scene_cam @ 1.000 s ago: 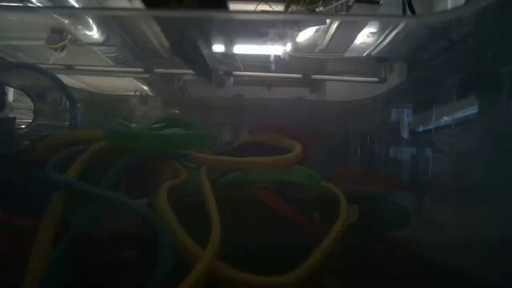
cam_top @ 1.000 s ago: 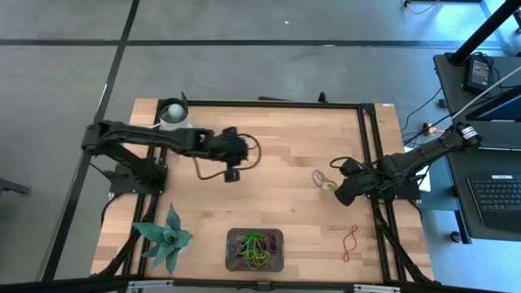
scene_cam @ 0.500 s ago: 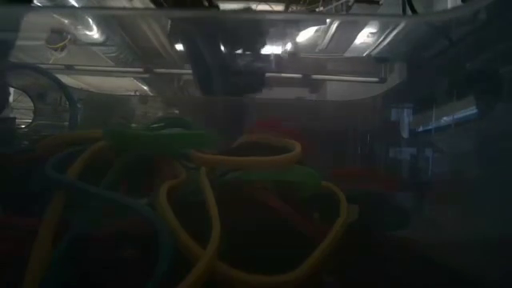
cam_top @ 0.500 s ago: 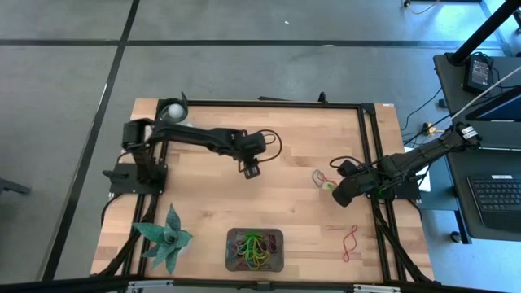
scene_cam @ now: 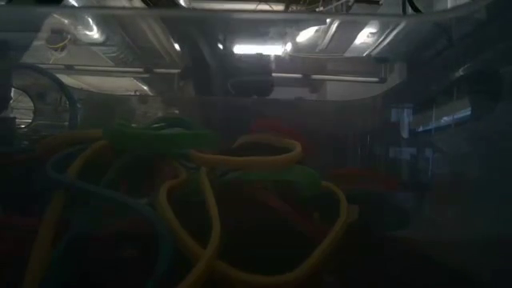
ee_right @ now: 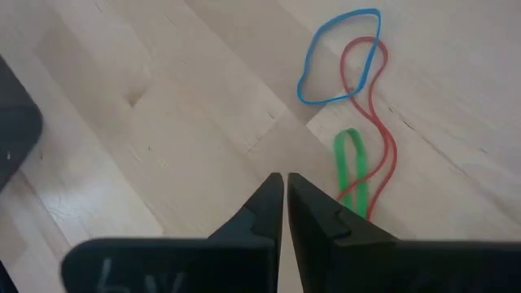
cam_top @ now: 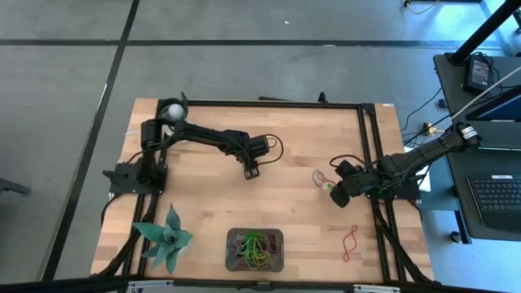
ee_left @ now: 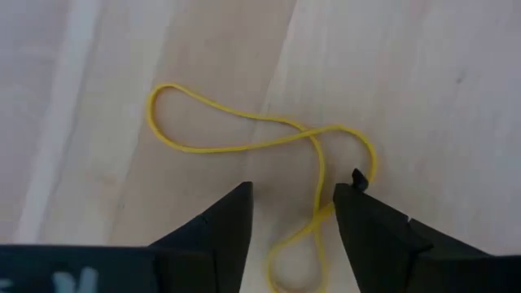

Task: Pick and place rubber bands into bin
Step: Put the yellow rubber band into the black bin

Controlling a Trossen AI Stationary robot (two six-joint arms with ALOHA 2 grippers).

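Left tool point(ee_left: 291, 213) now spread over yellow rubber band point(ee_left: 259, 145), right arm unmoved

High cam straight down, low cam inside bin point(cam_top: 255, 249), wrist cams close on tabletop

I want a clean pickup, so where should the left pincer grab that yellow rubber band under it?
Probably from straight above, at the yellow rubber band strand running between the open left pincer fingers, just below where the loop crosses itself. It lies flat on the table, so only pinching a thin strand works.
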